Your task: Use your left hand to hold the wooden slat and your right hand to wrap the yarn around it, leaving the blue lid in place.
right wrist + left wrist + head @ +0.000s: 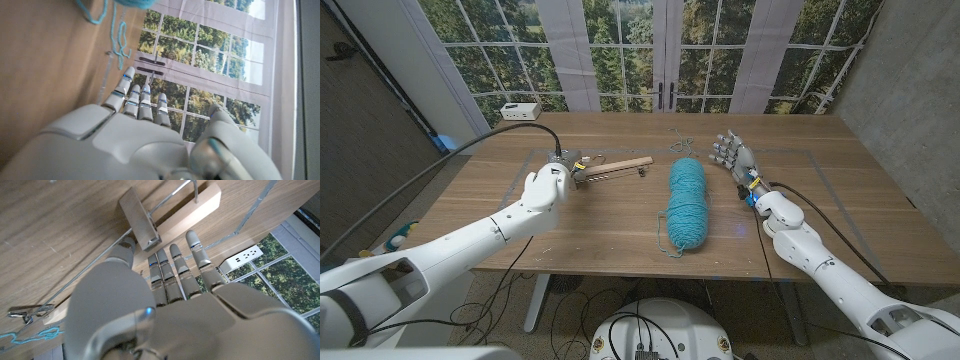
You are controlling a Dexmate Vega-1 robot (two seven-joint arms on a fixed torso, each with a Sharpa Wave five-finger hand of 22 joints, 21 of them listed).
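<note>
The pale wooden slat [620,163] lies on the table's far left part, with metal wire parts along it. My left hand [550,185] is at its left end. In the left wrist view my fingers [172,265] reach straight out to the edge of the slat [192,210], beside a grey metal piece [140,217]; nothing is gripped. A teal yarn skein [687,205] lies at the table's middle. My right hand [735,155] stands upright just right of it, fingers spread and holding nothing. Loose yarn strands [120,42] trail on the wood near my right hand [140,135].
A white power strip [521,111] sits at the table's far left corner, with a black cable [470,145] running from there along my left arm. Tape lines mark the tabletop [840,180]. Windows stand behind the far edge.
</note>
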